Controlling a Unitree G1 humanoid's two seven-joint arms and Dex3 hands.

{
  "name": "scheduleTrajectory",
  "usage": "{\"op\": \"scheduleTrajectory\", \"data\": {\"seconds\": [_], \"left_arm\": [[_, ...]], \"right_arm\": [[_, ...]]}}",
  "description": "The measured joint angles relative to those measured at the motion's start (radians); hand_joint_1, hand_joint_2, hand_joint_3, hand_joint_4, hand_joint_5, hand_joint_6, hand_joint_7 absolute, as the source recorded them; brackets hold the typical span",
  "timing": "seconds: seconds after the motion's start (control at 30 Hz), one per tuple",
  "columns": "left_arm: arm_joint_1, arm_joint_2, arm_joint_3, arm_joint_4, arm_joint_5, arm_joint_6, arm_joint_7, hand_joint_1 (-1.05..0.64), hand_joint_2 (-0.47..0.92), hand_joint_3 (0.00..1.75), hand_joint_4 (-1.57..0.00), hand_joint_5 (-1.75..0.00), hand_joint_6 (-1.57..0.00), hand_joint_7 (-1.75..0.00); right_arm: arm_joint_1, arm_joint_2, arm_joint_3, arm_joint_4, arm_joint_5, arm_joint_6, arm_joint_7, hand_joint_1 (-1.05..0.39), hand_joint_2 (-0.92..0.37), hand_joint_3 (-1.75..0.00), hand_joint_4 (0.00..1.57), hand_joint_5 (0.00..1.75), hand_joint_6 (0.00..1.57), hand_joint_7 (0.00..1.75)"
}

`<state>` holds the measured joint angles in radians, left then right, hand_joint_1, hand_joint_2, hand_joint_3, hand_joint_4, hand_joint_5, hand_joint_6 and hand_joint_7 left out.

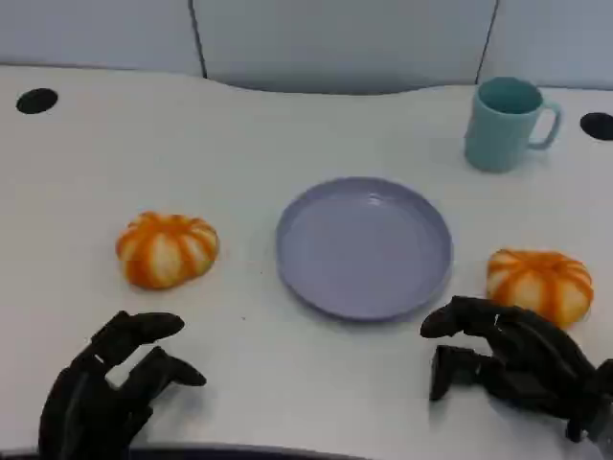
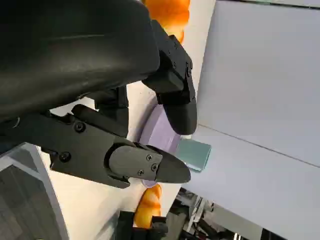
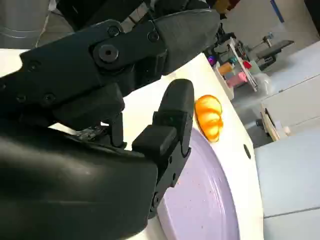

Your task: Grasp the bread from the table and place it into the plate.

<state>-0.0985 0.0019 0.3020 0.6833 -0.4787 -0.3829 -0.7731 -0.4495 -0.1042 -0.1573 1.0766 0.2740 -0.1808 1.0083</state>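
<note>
Two orange-and-white bread buns lie on the white table: one (image 1: 168,249) left of the lavender plate (image 1: 364,246), one (image 1: 538,281) right of it. My left hand (image 1: 110,383) hovers near the front edge, below the left bun, fingers apart and holding nothing. My right hand (image 1: 508,359) sits just in front of the right bun, fingers loosely bent, nothing in them. The left wrist view shows my left hand (image 2: 125,125), a bun (image 2: 169,12), the plate (image 2: 157,132) and the other bun (image 2: 147,205). The right wrist view shows my right hand (image 3: 125,100), the plate (image 3: 200,200) and the far bun (image 3: 209,116).
A teal mug (image 1: 508,123) stands at the back right, behind the plate; it also appears in the left wrist view as the mug (image 2: 192,154). Two dark round holes (image 1: 36,100) sit in the table's back corners. A grey wall panel runs behind the table.
</note>
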Motion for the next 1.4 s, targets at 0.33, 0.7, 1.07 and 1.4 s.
{"op": "scheduleTrajectory", "data": {"seconds": [0.33, 0.7, 1.07, 1.4], "left_arm": [[-0.001, 0.0, 0.0, 0.0, 0.0, 0.003, 0.0, -0.54, 0.92, 0.18, -0.44, -1.49, -0.46, -1.01], [-0.001, 0.001, 0.0, 0.0, 0.0, 0.003, 0.0, -0.53, 0.92, 0.18, -0.46, -1.49, -0.47, -1.0], [-0.001, 0.002, 0.0, 0.0, 0.0, 0.006, -0.001, -0.53, 0.92, 0.17, -0.46, -1.49, -0.46, -1.0], [0.005, 0.007, -0.02, -0.043, 0.054, -0.058, 0.013, -0.53, 0.92, 0.17, -0.38, -1.49, -0.41, -1.04]], "right_arm": [[0.0, 0.0, 0.0, -0.001, 0.0, -0.004, 0.005, -0.45, -0.92, -0.11, 0.65, 1.37, 0.76, 0.77], [-0.002, 0.0, -0.004, 0.006, 0.001, 0.001, 0.008, -0.45, -0.92, -0.08, 0.66, 1.36, 0.78, 0.76], [0.001, 0.0, 0.001, -0.001, 0.0, -0.01, 0.009, -0.45, -0.92, -0.1, 0.65, 1.37, 0.77, 0.76], [0.002, 0.003, 0.0, 0.0, 0.0, -0.014, 0.007, -0.44, -0.92, -0.11, 0.66, 1.36, 0.78, 0.76]]}}
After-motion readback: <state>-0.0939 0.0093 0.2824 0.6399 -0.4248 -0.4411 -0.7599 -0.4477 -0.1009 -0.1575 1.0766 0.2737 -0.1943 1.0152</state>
